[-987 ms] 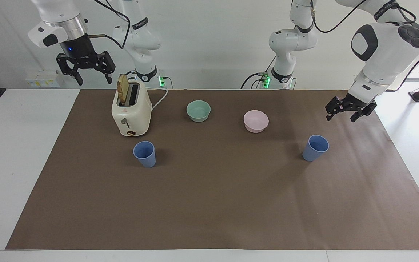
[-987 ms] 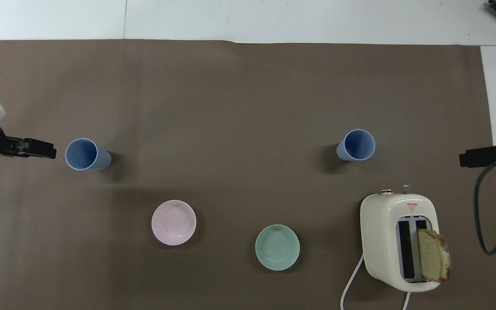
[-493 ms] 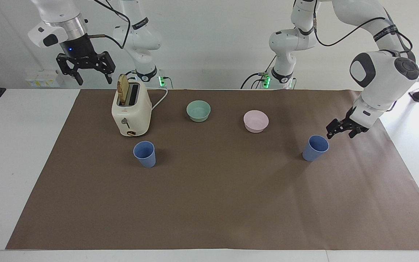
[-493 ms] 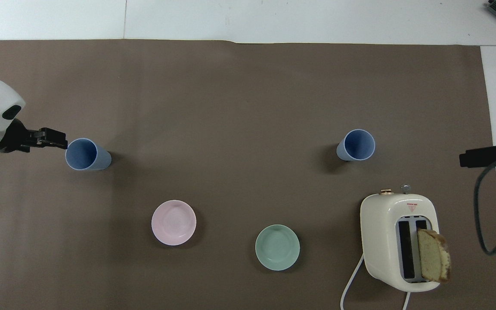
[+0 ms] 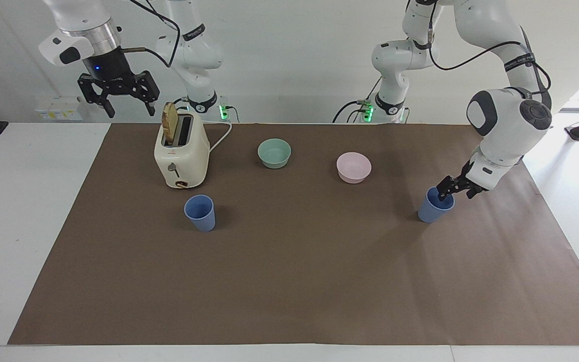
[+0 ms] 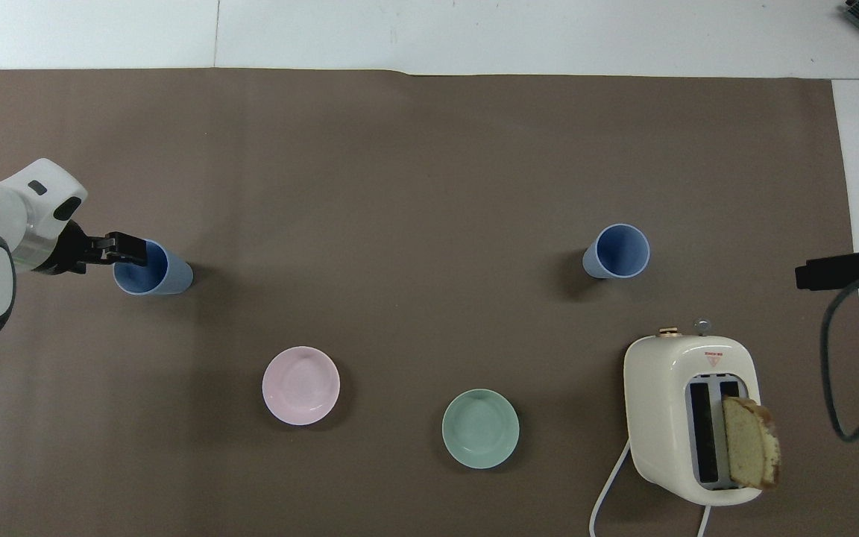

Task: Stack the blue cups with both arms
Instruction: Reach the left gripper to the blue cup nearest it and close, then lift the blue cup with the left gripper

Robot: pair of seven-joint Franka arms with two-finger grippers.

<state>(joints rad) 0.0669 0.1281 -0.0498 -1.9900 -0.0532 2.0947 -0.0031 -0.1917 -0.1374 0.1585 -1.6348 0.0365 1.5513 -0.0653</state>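
Right now, in the facing view, I am bringing my left gripper [image 5: 451,190] onto the rim of the blue cup [image 5: 434,206] near the table's edge at my left arm's end, jaws wide, nothing held; it is standing upright, mouth up. My right gripper [image 5: 120,99] is waiting, spread wide, off to one side of the toaster [image 5: 181,153]. In the overhead view, the other blue cup [image 6: 616,252] is standing upright beside the toaster. Next, I judge, I am closing on the rim and lifting.
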